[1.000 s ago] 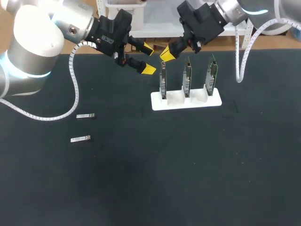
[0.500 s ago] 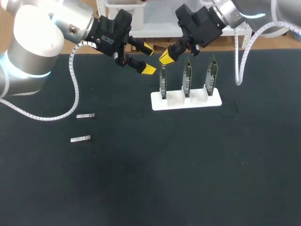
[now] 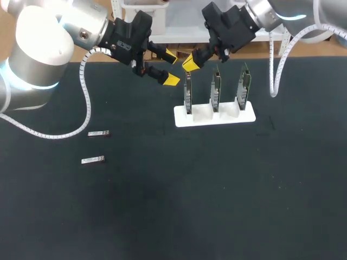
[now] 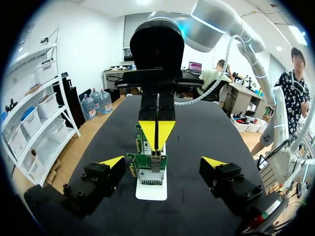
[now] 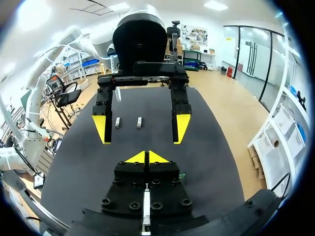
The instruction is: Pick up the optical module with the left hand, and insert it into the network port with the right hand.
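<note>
Two small silver optical modules lie on the dark mat at the left, one (image 3: 98,133) farther back and one (image 3: 92,160) nearer; in the right wrist view both modules (image 5: 117,122) (image 5: 139,122) show beyond the left gripper. A white stand (image 3: 214,115) holds three upright circuit boards; the nearest board (image 4: 147,169) carries a metal port (image 4: 156,164). My left gripper (image 3: 168,67) (image 4: 162,163) hangs open and empty just left of the stand. My right gripper (image 3: 190,63) (image 5: 146,157) is shut with nothing in it, above the leftmost board, facing the left gripper (image 5: 141,127).
The stand sits at the back middle of the dark mat (image 3: 179,195). The table's far edge (image 3: 303,57) runs close behind both grippers.
My right gripper has shifted slightly to the left, still above the leftmost board. The left arm and the modules have not moved.
</note>
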Motion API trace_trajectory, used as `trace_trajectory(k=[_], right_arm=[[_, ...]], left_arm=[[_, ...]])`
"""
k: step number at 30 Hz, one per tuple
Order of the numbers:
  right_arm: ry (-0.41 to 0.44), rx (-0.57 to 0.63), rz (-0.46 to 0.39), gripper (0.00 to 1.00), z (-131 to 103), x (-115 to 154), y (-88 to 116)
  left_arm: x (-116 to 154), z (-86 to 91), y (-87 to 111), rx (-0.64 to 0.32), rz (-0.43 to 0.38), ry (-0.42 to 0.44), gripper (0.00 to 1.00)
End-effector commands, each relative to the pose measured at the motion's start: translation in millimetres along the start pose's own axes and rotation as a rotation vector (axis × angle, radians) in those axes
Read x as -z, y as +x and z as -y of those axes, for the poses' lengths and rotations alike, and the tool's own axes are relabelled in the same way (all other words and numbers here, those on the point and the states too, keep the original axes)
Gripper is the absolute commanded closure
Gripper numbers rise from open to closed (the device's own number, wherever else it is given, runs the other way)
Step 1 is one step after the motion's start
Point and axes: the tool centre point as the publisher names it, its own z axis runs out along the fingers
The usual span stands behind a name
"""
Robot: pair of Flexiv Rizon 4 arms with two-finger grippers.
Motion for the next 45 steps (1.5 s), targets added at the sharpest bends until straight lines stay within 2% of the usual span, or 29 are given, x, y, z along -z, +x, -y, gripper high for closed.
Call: trace_trajectory(k=[1, 20, 30, 45], right_arm=[[0.001, -0.001, -0.004, 1.0, 2, -2, 1], [-0.006, -0.014, -0.029, 1.0, 5, -7, 8], [0.003, 0.003, 0.008, 1.0, 2, 1, -3], [0.007, -0.005, -0.014, 1.0, 6, -4, 4]], left_arm=[[0, -2.0, -0.8, 0.0, -0.004, 0.004, 0.0], [0, -2.0, -0.8, 0.0, -0.004, 0.004, 0.0], [0, -2.0, -0.8, 0.0, -0.004, 0.004, 0.0], [0, -2.0, -0.8, 0.0, -0.004, 0.004, 0.0]])
